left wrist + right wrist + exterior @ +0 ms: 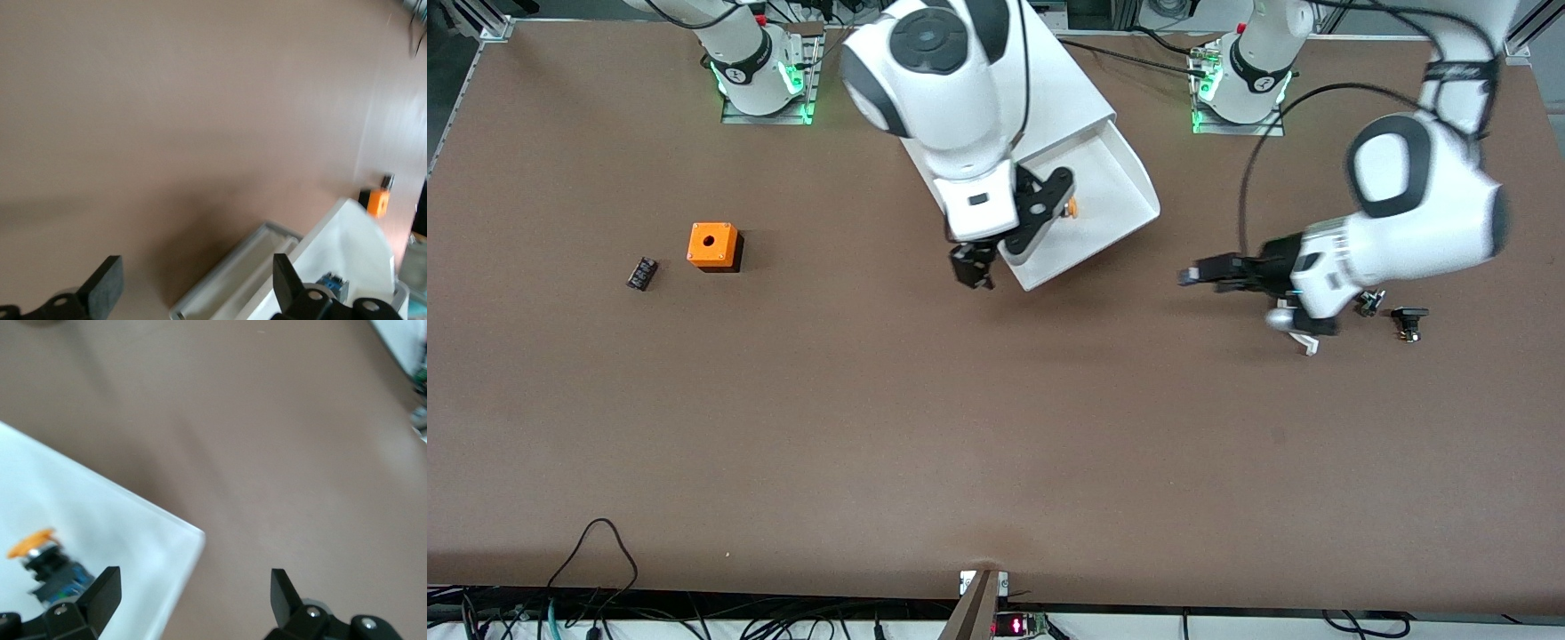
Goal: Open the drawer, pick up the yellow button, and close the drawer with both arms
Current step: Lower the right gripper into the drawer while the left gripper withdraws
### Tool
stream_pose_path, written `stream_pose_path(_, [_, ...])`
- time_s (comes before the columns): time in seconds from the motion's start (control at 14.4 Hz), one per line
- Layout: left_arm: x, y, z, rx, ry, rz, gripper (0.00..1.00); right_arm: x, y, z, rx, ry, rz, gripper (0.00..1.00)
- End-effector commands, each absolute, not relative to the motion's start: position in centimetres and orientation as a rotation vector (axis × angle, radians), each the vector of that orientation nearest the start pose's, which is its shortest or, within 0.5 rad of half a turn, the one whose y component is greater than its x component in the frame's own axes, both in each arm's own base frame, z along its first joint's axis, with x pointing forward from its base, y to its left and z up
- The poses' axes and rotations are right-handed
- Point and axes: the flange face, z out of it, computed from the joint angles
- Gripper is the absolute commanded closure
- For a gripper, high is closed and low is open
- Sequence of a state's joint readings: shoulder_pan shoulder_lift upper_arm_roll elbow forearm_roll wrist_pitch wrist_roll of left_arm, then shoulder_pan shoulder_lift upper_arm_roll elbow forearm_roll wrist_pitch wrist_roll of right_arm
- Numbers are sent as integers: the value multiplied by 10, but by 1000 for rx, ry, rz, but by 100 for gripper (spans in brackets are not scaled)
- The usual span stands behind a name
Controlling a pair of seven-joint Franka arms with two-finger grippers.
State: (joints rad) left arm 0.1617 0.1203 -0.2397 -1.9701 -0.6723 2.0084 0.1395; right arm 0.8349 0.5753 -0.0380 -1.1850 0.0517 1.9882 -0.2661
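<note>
1. The left gripper (pixel 1189 276) hovers over bare desk (pixel 996 427) toward the left arm's end, fingers spread wide, holding nothing.
2. The right gripper (pixel 974 267) hangs at the front corner of the pulled-out drawer (pixel 1116 178), fingers spread, empty.
3. The button (pixel 41 561) lies inside the drawer, orange cap showing, near that gripper.
4. An orange cube (pixel 713 245) and a small black part (pixel 641 273) sit toward the right arm's end.

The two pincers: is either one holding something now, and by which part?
Nothing is held. The left pincer and the right pincer are both open and empty; the button lies in the open drawer.
</note>
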Motion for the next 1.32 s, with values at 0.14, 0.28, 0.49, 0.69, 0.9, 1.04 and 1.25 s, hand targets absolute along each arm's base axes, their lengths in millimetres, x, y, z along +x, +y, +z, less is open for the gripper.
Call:
stream_pose_path(0.14, [548,-26,515,2829,-18,10,0,492,573,456,-2415,-1878,-293,1])
stream_pose_path(0.28, [541,-17,553,2965,-83,-22,0,482,577,452,-2404,-1915,-235,1])
stream_pose_path(0.49, [535,-24,574,3171,-51,-64,0,465,584,447,-2390,-1957,-153,1])
stream_pose_path(0.69, [535,-28,573,3184,8,-66,0,451,586,440,-2319,-2053,-40,1])
stream_pose_path(0.9, [535,-27,573,3183,13,-66,0,437,593,438,-2270,-2098,1,1])
stream_pose_path(1.04, [536,-26,574,3182,16,-64,0,424,603,429,-2243,-2123,22,1])
stream_pose_path(1.25, [536,-25,573,3180,18,-64,0,415,607,424,-2231,-2147,59,1])
